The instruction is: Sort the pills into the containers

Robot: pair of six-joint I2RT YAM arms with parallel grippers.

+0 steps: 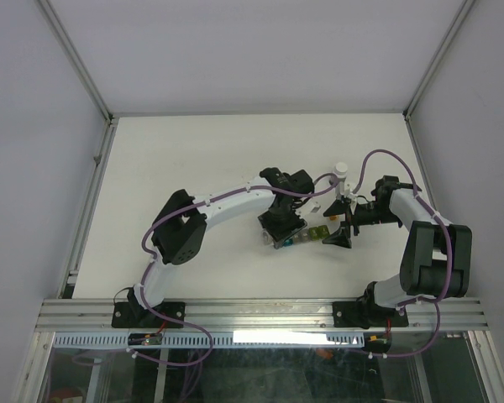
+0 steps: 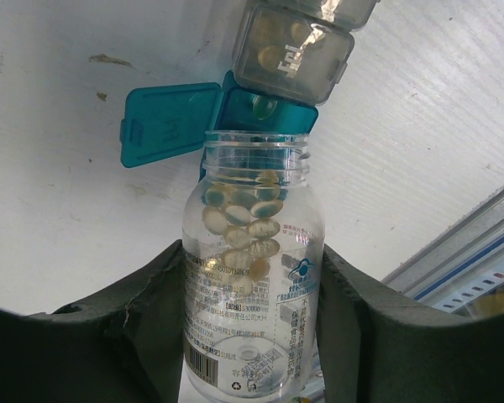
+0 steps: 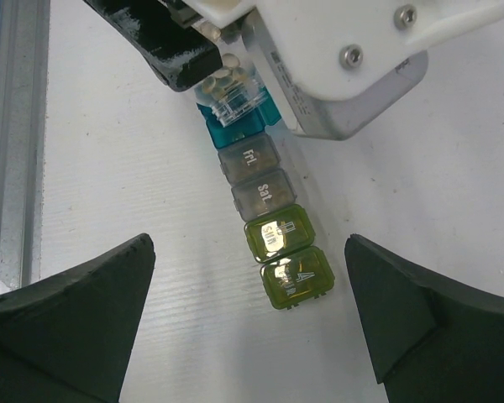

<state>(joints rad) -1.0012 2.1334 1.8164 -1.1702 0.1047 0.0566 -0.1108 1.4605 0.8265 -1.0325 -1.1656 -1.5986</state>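
My left gripper point(image 2: 252, 336) is shut on a small clear bottle point(image 2: 250, 277), uncapped and tipped mouth-down over the strip of joined containers point(image 3: 269, 201). Pale oval pills point(image 2: 244, 222) sit near the bottle's neck. The teal compartment point(image 2: 265, 109) under the mouth has its lid point(image 2: 168, 124) flipped open; one pill lies inside. The grey compartments point(image 3: 259, 176) and the two yellow-green ones point(image 3: 290, 260) are closed. My right gripper point(image 3: 252, 327) is open and empty, hovering just beyond the yellow-green end of the strip. In the top view, the left gripper is over the strip point(image 1: 302, 235) and the right one at its yellow-green end.
A small white cylinder shows behind the right gripper. An aluminium rail point(image 1: 260, 315) runs along the near table edge; it also shows in the right wrist view point(image 3: 13, 143). White walls enclose the table.
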